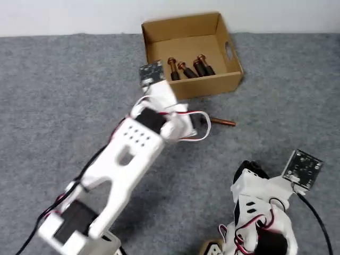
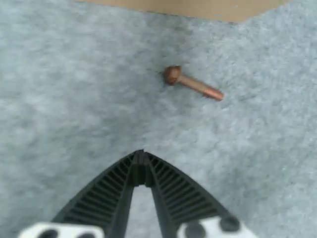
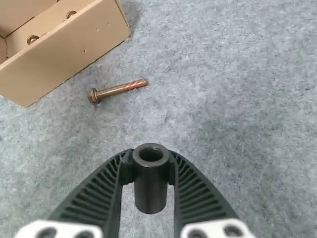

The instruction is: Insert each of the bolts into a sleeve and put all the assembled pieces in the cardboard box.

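Right wrist view shows the right end effector clamped on a dark sleeve, held upright with its bore exposed. One loose bolt lies on the tabletop just beside the cardboard box, which holds four assembled pieces. Judged step is fetching that bolt: the left end effector, fingers together and empty, hovers near it and must part, grip the shank and align it with the bore. Surface is grey felt-like cloth, with a plain white wall behind.
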You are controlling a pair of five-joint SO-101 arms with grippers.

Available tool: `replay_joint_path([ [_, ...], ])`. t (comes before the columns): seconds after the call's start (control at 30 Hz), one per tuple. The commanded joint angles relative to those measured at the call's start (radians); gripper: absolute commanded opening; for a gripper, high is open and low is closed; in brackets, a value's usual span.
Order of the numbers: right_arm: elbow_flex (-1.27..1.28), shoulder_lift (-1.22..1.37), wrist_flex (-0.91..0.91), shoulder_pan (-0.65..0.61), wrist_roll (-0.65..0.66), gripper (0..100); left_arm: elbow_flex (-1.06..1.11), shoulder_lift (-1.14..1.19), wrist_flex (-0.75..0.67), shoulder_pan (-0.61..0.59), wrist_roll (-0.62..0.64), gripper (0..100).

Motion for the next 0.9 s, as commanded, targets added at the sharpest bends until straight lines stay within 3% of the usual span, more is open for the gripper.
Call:
replay_joint_path([
  [0.0, -0.008, 0.035, -0.004, 0.010, 0.006, 0.8, -0.177, 0.114, 0.005, 0.032, 0.058, 1],
  [0.23, -0.006, 0.035, -0.004, 0.010, 0.006, 0.8, -0.438, 0.365, 0.011, 0.081, 0.112, 16],
  [0.63, -0.006, 0.036, -0.002, 0.010, 0.006, 0.8, -0.872, 0.790, 0.012, 0.043, 0.153, 17],
  [0.87, -0.006, 0.036, -0.002, 0.010, 0.006, 0.8, -1.150, 1.014, 0.138, 0.035, 0.150, 17],
])
